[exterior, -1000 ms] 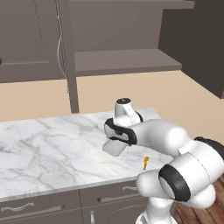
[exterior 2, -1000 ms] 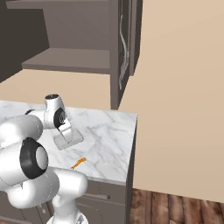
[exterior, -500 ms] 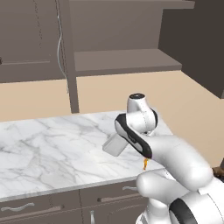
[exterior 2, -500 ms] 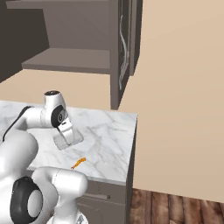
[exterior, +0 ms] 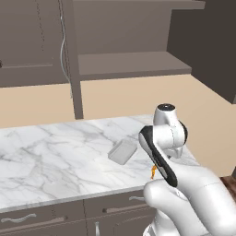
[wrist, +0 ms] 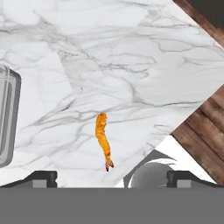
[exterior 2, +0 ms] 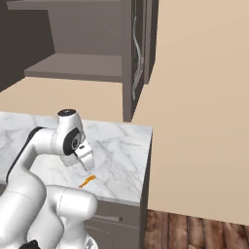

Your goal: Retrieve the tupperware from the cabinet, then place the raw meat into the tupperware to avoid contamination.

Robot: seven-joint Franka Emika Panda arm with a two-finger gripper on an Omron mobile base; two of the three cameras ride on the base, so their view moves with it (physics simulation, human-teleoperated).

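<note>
No brand, label or writing can be read on anything here; the surfaces are all plain.

The tupperware [exterior: 123, 151] lies on the marble counter [exterior: 50, 152], out of the cabinet [exterior: 133, 46], a little tilted and near the front part of the top. In the hand view only one side of the tupperware [wrist: 8, 118] shows, with both its rounded corners; the rest is cut off by the left edge. It looks empty, as far as the part in view tells.

The raw meat [wrist: 103, 141] is a thin orange strip with a darker reddish end. It lies on the counter, apart from the tupperware and close to the corner where the marble ends over the wooden floor [wrist: 205, 131]. In the left base view most of the raw meat [exterior: 152, 172] is seen beside the arm. In the right base view the raw meat [exterior 2: 87, 182] lies just below the arm's hand, near the front edge of the counter.

The gripper [wrist: 112, 177] stands wide open and holds nothing; its two dark fingertips [wrist: 40, 178] rise far apart at the bottom of the hand view, with the meat between and beyond them, not touched.

The cabinet door [exterior 2: 138, 53] stands open and its inner shelf [exterior: 131, 64] looks bare.
</note>
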